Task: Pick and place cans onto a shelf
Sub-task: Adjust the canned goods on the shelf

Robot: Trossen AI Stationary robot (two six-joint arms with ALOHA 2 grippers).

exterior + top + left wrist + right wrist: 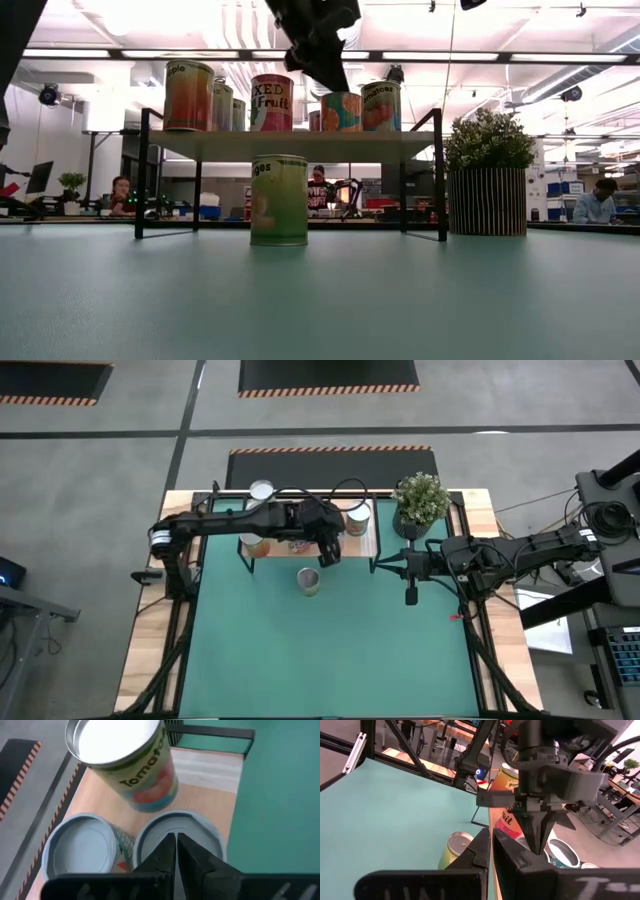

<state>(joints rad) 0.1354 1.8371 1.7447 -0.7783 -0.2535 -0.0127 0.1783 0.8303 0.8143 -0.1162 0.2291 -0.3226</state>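
Cans (272, 103) mostly stand on the shelf (290, 145) already, about six of them. One green can (309, 580) is left on the counter (330, 660), just in front of the shelf. The left hand (329, 553) hangs over the shelf, closed and empty. The right hand (411, 596) waits near the plant (421, 500), also closed and empty.

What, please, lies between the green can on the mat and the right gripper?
Only bare green mat: the high view shows nothing between the green can and the right gripper.
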